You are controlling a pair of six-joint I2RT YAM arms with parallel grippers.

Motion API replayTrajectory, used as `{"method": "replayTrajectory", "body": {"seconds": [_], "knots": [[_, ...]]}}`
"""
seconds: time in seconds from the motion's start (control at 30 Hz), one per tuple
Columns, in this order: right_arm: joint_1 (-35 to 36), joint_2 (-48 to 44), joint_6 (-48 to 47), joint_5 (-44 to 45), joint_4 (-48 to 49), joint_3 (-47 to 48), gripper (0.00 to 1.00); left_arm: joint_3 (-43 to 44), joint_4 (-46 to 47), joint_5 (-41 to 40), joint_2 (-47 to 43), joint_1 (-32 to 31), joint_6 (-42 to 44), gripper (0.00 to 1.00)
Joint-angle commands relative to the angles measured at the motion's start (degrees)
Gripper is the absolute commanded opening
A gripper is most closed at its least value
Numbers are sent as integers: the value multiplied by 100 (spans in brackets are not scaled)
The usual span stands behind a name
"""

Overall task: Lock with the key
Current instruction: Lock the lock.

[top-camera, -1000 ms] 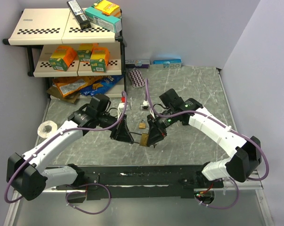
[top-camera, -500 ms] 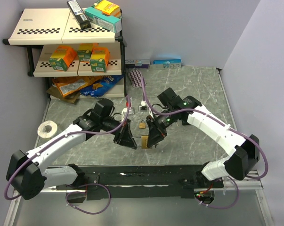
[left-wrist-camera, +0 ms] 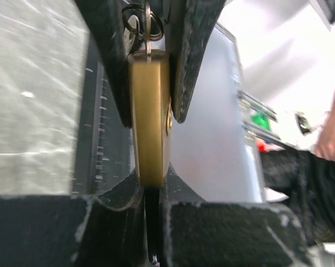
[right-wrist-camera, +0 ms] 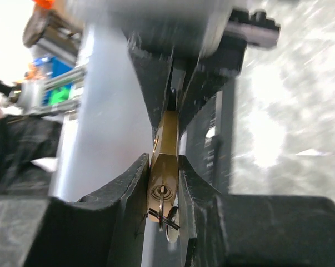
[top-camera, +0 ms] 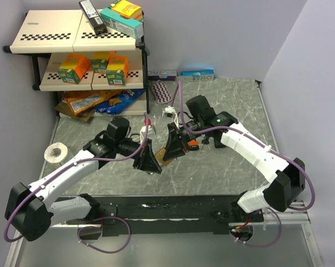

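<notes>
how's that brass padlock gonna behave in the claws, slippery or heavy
The padlock looks solid metal, so probably rigid and heavy for its size. Its smooth brass sides may slip in the right claw, while the left pinches only the thin shackle. The loose key ring will likely dangle and swing.

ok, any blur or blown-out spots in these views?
Top external: sharp and evenly lit. Left wrist: padlock crisp, background at upper right blown out to white. Right wrist: upper part smeared by blur, strong glare on the marble table, padlock in fair focus.
</notes>
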Motion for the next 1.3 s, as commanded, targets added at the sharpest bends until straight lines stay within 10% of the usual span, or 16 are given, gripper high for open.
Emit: {"method": "replayTrajectory", "body": {"seconds": [0.0, 0.37, 0.7, 1.03, 1.27], "knots": [[-200, -360, -886, -406, 780, -240, 0, 436, 322, 335, -251, 600, 749, 1], [-1158, -386, -1265, -458, -354, 111, 63, 910, -2172, 432, 100, 1260, 3386, 1], [-1220, -510, -1204, -238, 84, 50, 71, 1369, -3591, 537, 567, 1331, 4928, 1], [-271, -159, -641, 148, 824, 93, 68, 1184, -3495, 484, 400, 1190, 4893, 1], [-121, 35, -790, 394, 586, 199, 27, 1122, -3548, 493, 356, 1190, 4989, 1]]}}
